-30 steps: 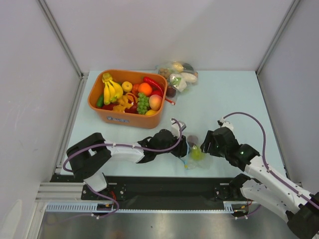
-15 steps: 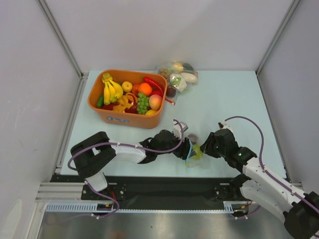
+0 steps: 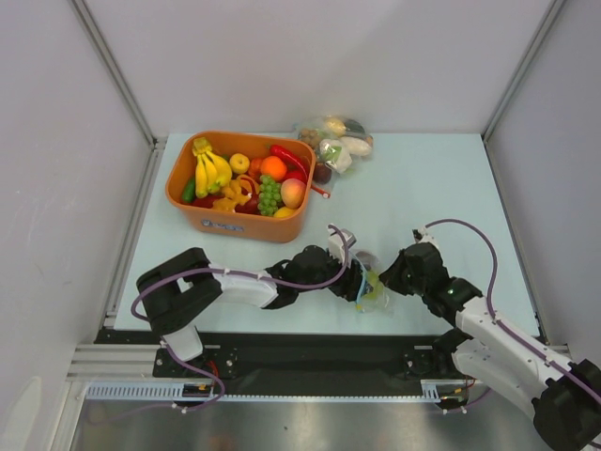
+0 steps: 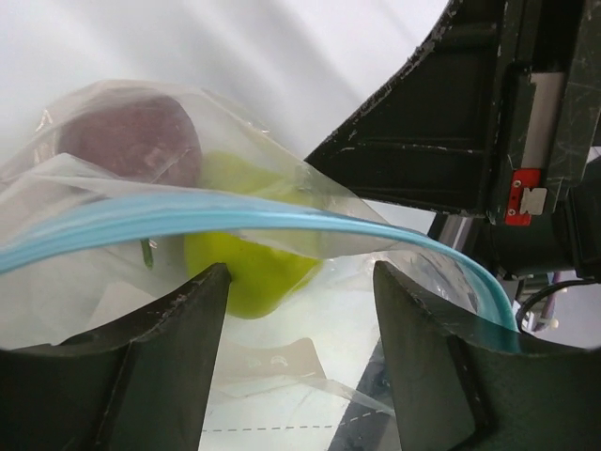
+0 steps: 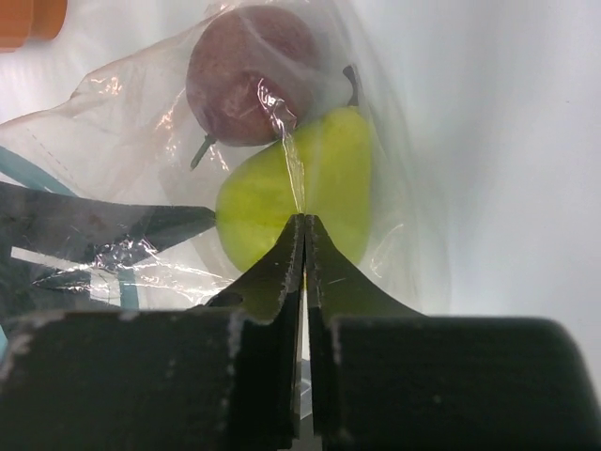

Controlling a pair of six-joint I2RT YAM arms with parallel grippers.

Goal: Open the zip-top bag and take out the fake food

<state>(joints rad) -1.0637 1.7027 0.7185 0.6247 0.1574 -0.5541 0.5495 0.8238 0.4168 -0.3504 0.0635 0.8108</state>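
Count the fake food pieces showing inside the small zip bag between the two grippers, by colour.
Light green: 1, the pear
Dark maroon: 1, the round fruit
Total: 2 pieces visible inside the zip-top bag; nothing else shows through the plastic in the wrist views.

The zip-top bag (image 3: 374,293) lies on the table (image 3: 423,188) near its front edge, with the left gripper (image 3: 356,281) on its left and the right gripper (image 3: 392,279) on its right. Inside it, the round fruit (image 5: 249,75) sits behind the pear (image 5: 296,193). The tub (image 3: 239,226) stands rear left, with the vegetable bag (image 3: 335,139) just behind its right corner.
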